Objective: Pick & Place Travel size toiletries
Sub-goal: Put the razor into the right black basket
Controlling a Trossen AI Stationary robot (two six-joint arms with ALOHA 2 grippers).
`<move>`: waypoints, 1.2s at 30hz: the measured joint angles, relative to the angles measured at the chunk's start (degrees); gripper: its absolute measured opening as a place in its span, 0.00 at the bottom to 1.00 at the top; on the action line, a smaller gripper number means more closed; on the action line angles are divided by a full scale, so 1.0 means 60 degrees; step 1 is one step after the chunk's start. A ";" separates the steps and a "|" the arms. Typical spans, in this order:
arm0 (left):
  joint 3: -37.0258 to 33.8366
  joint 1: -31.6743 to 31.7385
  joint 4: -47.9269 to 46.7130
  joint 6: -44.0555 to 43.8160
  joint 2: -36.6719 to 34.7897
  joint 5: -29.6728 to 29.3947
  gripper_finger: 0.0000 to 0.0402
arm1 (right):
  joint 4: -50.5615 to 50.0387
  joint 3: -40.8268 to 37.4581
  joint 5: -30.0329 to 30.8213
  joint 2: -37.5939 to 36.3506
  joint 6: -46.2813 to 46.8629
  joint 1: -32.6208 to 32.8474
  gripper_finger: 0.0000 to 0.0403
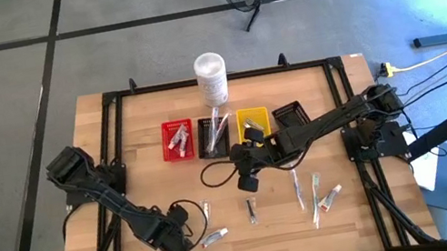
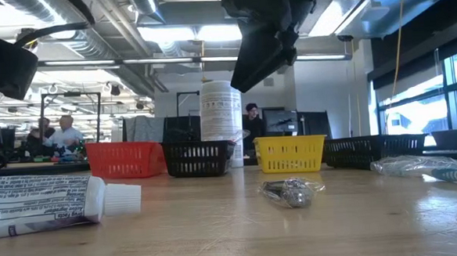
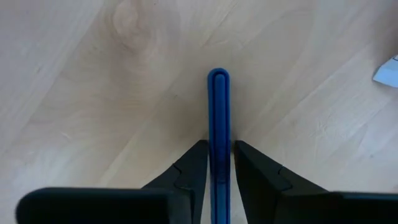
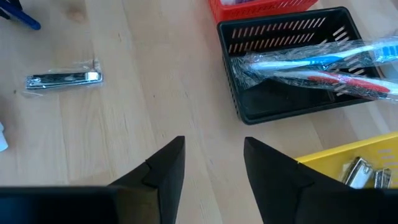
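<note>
Gripping a blue razor handle [image 3: 218,124], apparently, left fingers [image 3: 186,177] closed; right fingers [image 4: 163,165] open, empty

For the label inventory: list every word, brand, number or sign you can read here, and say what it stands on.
No text can be read.
Tall white container: rows of dark print on its label, too small to read.
White tube lying at the table's front: lines of print along its side, too blurred to read.
Wrapped nail clipper, wrapped toothbrushes in the black basket, blue handle between the left gripper's fingers: no lettering visible.
</note>
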 joint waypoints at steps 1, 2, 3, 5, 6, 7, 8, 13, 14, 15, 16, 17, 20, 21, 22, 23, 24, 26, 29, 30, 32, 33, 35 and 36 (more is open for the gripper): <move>0.0000 0.0011 -0.0008 0.0001 0.0000 -0.0004 0.18 | 0.0000 0.0000 0.0000 0.0000 0.0000 0.0000 0.41; 0.0000 0.0014 -0.0025 -0.0001 0.0000 0.0000 0.17 | 0.0000 0.0000 0.0001 0.0000 0.0000 0.0000 0.40; 0.0000 0.0015 -0.0044 0.0001 0.0000 0.0000 0.15 | -0.0001 0.0000 0.0000 0.0000 0.0000 0.0000 0.40; -0.0004 0.0020 -0.0055 0.0001 0.0000 -0.0011 0.12 | 0.0000 0.0000 0.0000 0.0000 0.0000 0.0000 0.39; 0.0000 0.0044 -0.0058 0.0001 0.0000 -0.0004 0.10 | -0.0001 0.0000 0.0000 0.0000 0.0002 0.0000 0.38; 0.0000 0.0068 -0.0058 0.0001 -0.0003 0.0010 0.09 | 0.0000 0.0000 0.0000 0.0000 0.0004 0.0000 0.38; 0.0000 0.0098 -0.0058 0.0004 -0.0012 0.0008 0.08 | 0.0000 0.0000 0.0000 0.0000 0.0004 0.0000 0.38; 0.0191 0.0387 -0.0487 0.0645 -0.0079 -0.0429 0.09 | -0.0010 -0.0001 0.0003 -0.0050 -0.0311 0.0000 0.38; 0.0329 0.0493 -0.0625 0.0862 -0.0132 -0.0572 0.10 | -0.0075 -0.0018 -0.0004 -0.0176 -0.0496 0.0000 0.38; 0.0481 0.0635 -0.0808 0.1115 -0.0213 -0.0655 0.10 | -0.0095 -0.0018 0.0000 -0.0340 -0.0635 0.0000 0.39; 0.0598 0.0771 -0.1017 0.1407 -0.0308 -0.0725 0.10 | -0.0041 -0.0011 0.0017 -0.0564 -0.0792 0.0000 0.39; 0.0705 0.0909 -0.1253 0.1726 -0.0406 -0.0854 0.09 | -0.0104 -0.0004 0.0122 -0.0812 -0.0980 -0.0010 0.40; 0.1020 0.1481 -0.1706 0.2789 -0.0873 -0.1522 0.09 | -0.0444 -0.0004 0.0560 -0.1698 -0.1525 -0.0038 0.41; 0.1074 0.1699 -0.1729 0.3206 -0.1092 -0.1730 0.09 | -0.0598 -0.0004 0.0768 -0.2068 -0.1718 -0.0061 0.41; 0.1082 0.1925 -0.1733 0.3678 -0.1307 -0.1907 0.09 | -0.0678 -0.0004 0.1038 -0.2439 -0.1911 -0.0073 0.41; 0.1078 0.2162 -0.1746 0.4152 -0.1508 -0.2088 0.10 | -0.0709 -0.0004 0.1351 -0.2816 -0.2108 -0.0073 0.41; 0.1078 0.2416 -0.1703 0.4595 -0.1702 -0.2249 0.10 | -0.0716 -0.0051 0.1689 -0.3143 -0.2328 -0.0073 0.41; 0.1078 0.2920 -0.1659 0.5523 -0.2071 -0.2581 0.10 | -0.0473 -0.0472 0.1970 -0.3689 -0.2667 -0.0080 0.40; 0.1078 0.3622 -0.1596 0.7037 -0.2403 -0.2982 0.09 | 0.0658 -0.1826 0.1144 -0.4115 -0.2754 -0.0180 0.38; 0.1078 0.3826 -0.1592 0.7543 -0.2461 -0.3002 0.09 | 0.1228 -0.2344 0.0687 -0.4164 -0.2748 -0.0224 0.38; 0.1078 0.4245 -0.1472 0.8400 -0.2518 -0.2993 0.09 | 0.2559 -0.3339 -0.0081 -0.4154 -0.2750 -0.0302 0.36; 0.1078 0.4447 -0.1352 0.8837 -0.2521 -0.2970 0.09 | 0.3223 -0.3765 -0.0269 -0.4095 -0.2754 -0.0338 0.36; 0.1078 0.4827 -0.1111 0.9656 -0.2521 -0.2780 0.10 | 0.4744 -0.4440 -0.0333 -0.3842 -0.2768 -0.0430 0.35; 0.1078 0.4992 -0.0928 1.0084 -0.2521 -0.2677 0.10 | 0.5281 -0.4673 -0.0332 -0.3719 -0.2797 -0.0512 0.35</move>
